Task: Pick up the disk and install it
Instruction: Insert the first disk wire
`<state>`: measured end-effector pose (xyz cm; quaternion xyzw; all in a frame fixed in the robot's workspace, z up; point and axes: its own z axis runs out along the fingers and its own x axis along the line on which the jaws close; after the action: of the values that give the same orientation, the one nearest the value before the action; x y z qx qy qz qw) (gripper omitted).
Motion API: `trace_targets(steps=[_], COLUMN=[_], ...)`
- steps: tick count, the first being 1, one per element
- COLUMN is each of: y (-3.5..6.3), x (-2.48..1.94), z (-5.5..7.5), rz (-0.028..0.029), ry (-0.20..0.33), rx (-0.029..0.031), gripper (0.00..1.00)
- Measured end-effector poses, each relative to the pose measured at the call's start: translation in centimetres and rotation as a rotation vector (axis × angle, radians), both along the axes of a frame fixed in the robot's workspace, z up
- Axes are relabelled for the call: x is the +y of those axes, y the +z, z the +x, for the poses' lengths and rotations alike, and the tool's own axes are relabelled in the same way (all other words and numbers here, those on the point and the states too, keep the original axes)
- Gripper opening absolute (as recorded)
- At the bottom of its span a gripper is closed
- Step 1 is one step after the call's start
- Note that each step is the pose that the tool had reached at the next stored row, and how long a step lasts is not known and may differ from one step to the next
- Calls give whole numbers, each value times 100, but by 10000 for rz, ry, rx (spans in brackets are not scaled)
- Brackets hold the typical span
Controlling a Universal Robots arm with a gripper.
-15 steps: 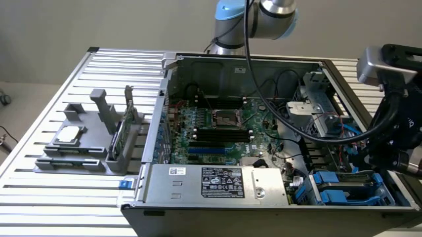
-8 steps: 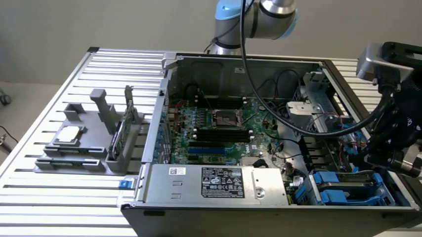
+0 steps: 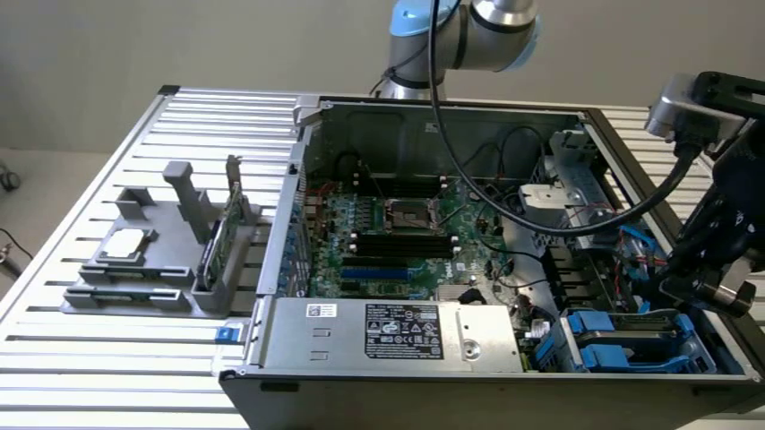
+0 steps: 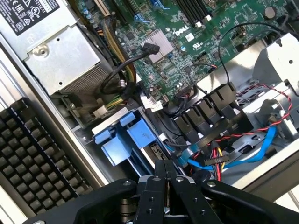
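The disk sits in the drive bay at the front corner of the open computer case (image 3: 299, 161), on the exterior view's right. Its blue plastic frame (image 3: 622, 348) (image 4: 125, 136) shows, with a grey metal face between the clips. My black gripper (image 3: 708, 291) hangs just above and beside that bay, over the case's side wall. In the wrist view my gripper (image 4: 164, 179) is shut, fingers (image 4: 158, 186) pressed together with nothing between them, a short way from the blue frame's tabs.
A grey holder (image 3: 132, 287) on the slatted table at the exterior view's left carries a small silver chip (image 3: 125, 244) and an upright green card (image 3: 221, 235). The case holds the motherboard (image 3: 395, 228), a silver power supply (image 3: 382, 330) (image 4: 60, 51), and black, red and blue cables (image 4: 243, 149).
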<state>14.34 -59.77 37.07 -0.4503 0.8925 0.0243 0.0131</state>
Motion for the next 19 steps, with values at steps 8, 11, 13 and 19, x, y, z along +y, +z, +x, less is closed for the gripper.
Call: trace_targets(steps=[8,11,13,19], y=[0,0,0,1], x=[0,0,0,0], z=[0,0,0,0], rz=[22,31,36,52], ry=[-1119,-1535,-1811,-2635], rx=[0,0,0,0], gripper=[11,11,11,11])
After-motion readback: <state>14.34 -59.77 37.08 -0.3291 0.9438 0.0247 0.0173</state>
